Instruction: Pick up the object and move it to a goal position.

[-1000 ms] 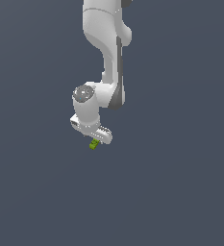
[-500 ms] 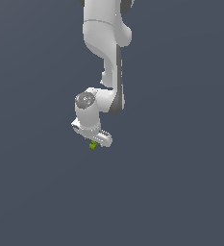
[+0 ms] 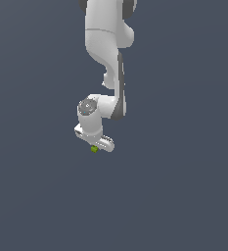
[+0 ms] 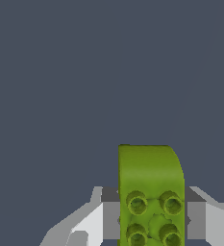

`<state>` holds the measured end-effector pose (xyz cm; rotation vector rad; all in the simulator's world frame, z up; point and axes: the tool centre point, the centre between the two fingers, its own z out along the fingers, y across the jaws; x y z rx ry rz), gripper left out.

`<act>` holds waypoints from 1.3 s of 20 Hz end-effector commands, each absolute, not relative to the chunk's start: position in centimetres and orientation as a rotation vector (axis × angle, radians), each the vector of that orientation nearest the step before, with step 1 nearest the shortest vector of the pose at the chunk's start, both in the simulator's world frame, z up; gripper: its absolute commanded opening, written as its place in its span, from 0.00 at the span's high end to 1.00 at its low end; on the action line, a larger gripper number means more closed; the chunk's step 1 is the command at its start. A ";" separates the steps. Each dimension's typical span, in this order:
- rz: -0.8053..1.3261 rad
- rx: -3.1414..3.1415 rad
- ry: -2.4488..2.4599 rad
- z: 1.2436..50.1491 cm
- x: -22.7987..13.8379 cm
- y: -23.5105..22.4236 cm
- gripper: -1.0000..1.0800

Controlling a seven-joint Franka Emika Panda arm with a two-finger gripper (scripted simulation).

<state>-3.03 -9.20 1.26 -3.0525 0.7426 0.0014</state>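
Grey bkgd, object (image 4: 151,192) betw. claw (image 4: 152,221) pads.

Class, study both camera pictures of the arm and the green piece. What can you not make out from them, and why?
- Exterior view: the green piece is too small to show its shape, and the gripper body hides its fingers.
- Wrist view: the piece is cut off by the picture's edge; it hides the fingers' contact faces.
- No goal marker appears in either view.
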 end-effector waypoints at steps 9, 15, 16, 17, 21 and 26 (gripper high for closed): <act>0.000 -3.053 0.743 1.3 -3.0 -9.2 1.00; 0.000 -3.053 0.743 2.6 -2.4 -9.3 1.00; 0.000 -3.053 0.743 3.0 -2.3 -9.3 1.00; 0.000 -3.053 0.743 3.4 -2.1 -9.4 1.00; 0.000 -3.053 0.743 5.7 -1.0 -9.6 1.00; 0.000 -3.053 0.744 9.6 0.7 -9.9 1.00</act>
